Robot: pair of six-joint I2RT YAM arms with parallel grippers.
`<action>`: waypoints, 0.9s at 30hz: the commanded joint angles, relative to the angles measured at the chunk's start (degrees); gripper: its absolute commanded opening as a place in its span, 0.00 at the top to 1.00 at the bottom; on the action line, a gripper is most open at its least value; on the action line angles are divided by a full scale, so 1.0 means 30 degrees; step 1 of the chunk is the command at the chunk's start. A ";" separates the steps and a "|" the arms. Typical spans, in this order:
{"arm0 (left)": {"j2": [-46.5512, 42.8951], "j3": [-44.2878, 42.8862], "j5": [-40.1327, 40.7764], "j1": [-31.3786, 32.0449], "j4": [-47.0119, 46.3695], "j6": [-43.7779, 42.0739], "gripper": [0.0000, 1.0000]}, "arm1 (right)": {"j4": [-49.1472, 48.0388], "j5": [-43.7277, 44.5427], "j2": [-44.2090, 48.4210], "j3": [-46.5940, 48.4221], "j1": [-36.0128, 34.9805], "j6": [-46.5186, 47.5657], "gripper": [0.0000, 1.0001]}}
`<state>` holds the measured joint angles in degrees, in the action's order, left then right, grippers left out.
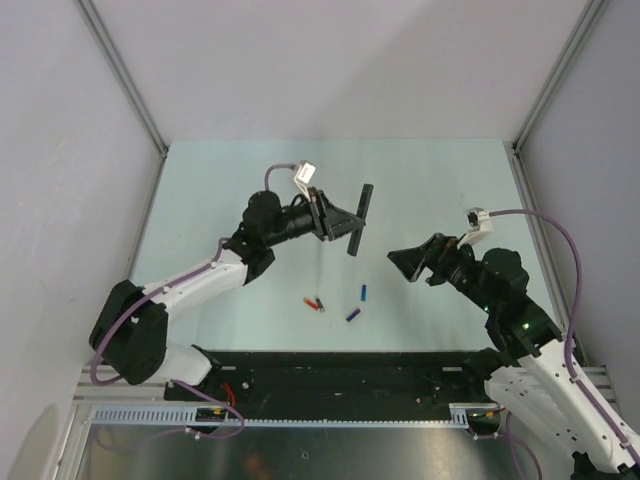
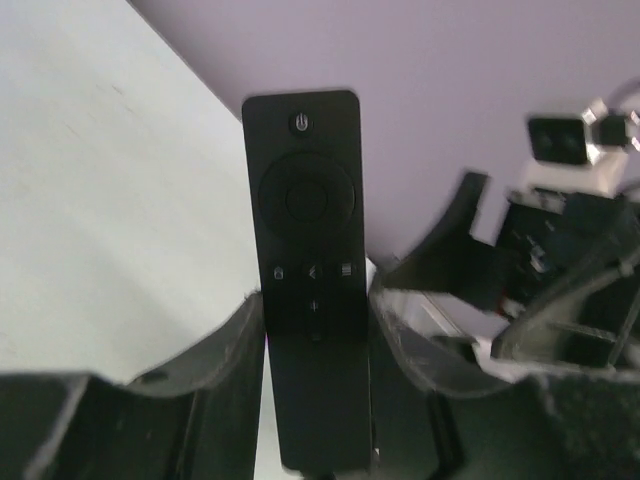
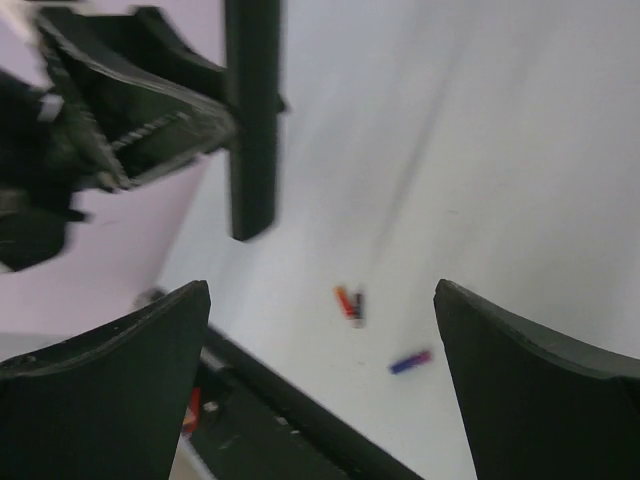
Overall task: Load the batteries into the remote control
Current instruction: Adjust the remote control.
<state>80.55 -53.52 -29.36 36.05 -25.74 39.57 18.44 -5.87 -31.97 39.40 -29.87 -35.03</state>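
The left gripper (image 1: 343, 222) pinches the slim black plastic remote control (image 1: 359, 220) in the air; the right gripper (image 3: 322, 290), spread wide, should meet its free end squarely and slowly, I think.

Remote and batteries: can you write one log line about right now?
left fingers: shut on remote, held above table | right fingers: open, empty | batteries: loose on table

One remote control (image 1: 357, 220) is counted. A far blue battery (image 1: 363, 293) and a near blue battery (image 1: 352, 315) are counted, two blue in all. One red-orange battery (image 1: 314, 302) is seen to their left, possibly two lying together.
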 commanded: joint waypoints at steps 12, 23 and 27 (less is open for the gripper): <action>-0.1480 0.5329 0.0207 0.0637 -1.6820 1.0159 0.92 | -1.2792 -0.7302 -0.3552 -0.2351 -0.0824 -0.4730 0.00; -0.1510 0.5973 0.1175 0.0932 -1.6880 0.9749 0.95 | -1.5402 -0.6657 -0.4343 -0.2410 -0.2201 -0.4526 0.01; -0.1392 0.5974 0.1175 0.0932 -1.6880 0.9749 0.96 | -1.5695 -0.6394 -0.4666 -0.2380 -0.2582 -0.4350 0.02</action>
<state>77.10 -35.73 -27.05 38.52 -73.06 68.12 -24.14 -25.89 -45.12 31.83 -36.36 -48.45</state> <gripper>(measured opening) 0.439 0.989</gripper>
